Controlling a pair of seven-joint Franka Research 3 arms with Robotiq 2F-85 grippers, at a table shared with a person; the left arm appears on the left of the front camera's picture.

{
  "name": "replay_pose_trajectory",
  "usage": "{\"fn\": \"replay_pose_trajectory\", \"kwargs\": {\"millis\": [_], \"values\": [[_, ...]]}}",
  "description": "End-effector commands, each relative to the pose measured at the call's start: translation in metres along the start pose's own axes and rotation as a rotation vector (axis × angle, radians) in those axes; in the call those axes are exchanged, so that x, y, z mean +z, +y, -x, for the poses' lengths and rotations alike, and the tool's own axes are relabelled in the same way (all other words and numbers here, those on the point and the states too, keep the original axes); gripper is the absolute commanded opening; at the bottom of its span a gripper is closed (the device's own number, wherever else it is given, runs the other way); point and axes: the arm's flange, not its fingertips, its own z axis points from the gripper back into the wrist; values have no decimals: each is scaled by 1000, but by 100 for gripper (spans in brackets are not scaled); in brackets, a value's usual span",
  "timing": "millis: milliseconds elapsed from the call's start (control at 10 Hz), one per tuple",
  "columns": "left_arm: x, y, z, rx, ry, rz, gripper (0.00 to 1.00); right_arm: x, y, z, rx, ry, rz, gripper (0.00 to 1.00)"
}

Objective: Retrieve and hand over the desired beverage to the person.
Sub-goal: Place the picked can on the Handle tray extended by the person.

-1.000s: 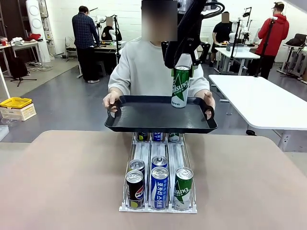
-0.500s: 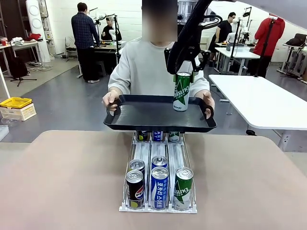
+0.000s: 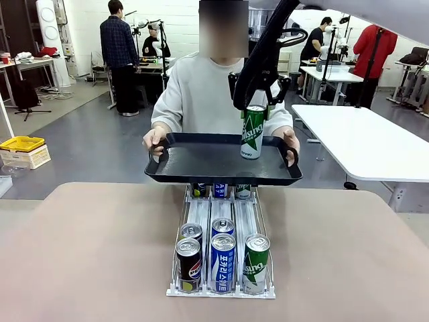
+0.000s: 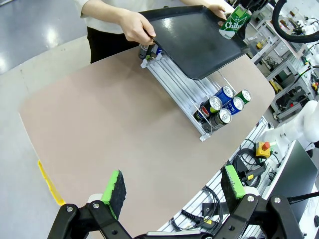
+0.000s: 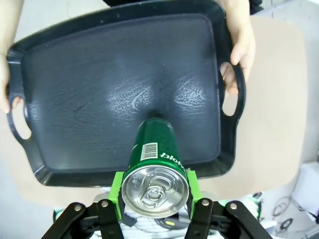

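So, green can (image 3: 253,134) clamped upright in right gripper (image 3: 254,107), held over black tray (image 3: 194,164) gripped at both handles by the person (image 3: 201,94), left gripper (image 4: 173,186) spread wide above table (image 4: 99,124)

Large, open robotics lab or research workshop. A bare grey floor (image 3: 87,141) runs back to a white brick wall (image 3: 177,20). White work tables (image 3: 362,141) stand about the room, and people work at benches farther off, one of them standing in a dark checked shirt (image 3: 118,47). At the left are a black stand on splayed legs (image 3: 27,100) and a yellow tray (image 3: 21,143) on a box. Beyond the edge of the beige counter (image 4: 99,124) lie loose cables (image 4: 214,196) and a yellow box with a red stop button (image 4: 262,148).
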Motion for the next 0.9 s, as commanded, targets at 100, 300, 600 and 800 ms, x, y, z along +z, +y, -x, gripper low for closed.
{"fn": "replay_pose_trajectory", "kwargs": {"millis": [100,300,600,800], "values": [[1,0,2,-23,-10,15,100,-3,-4,9,-20,-33,-29,58],[1,0,2,-23,-10,15,100,-2,1,0,-3,-6,-4,58],[1,0,2,-23,-10,15,100,-6,3,0,-3,-7,-4,58],[1,0,2,-23,-10,15,100,-14,0,-10,-20,17,-3,58]]}}
